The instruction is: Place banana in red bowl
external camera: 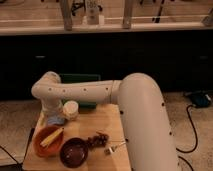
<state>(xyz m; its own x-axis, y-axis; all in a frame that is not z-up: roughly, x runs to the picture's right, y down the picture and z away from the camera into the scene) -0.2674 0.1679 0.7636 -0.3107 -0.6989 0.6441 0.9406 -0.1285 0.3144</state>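
Camera view: banana (51, 136) is seen lying in left bowl (39, 146). Probably light and soft, best pinched gently mid-length. Gripper (56, 119) is spotted just beyond; open or closed can't be told.

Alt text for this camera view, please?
A pale yellow banana piece lies in an orange-red bowl on a wooden table; the robot's gripper hangs behind the bowl. Nearby sit a dark maroon bowl, a brownish clump and a fork.

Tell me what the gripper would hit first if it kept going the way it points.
Probably the banana lying in the orange-red bowl; the gripper hangs just above that bowl's far rim, pointing down. Depth is unclear, so it could meet the rim first.
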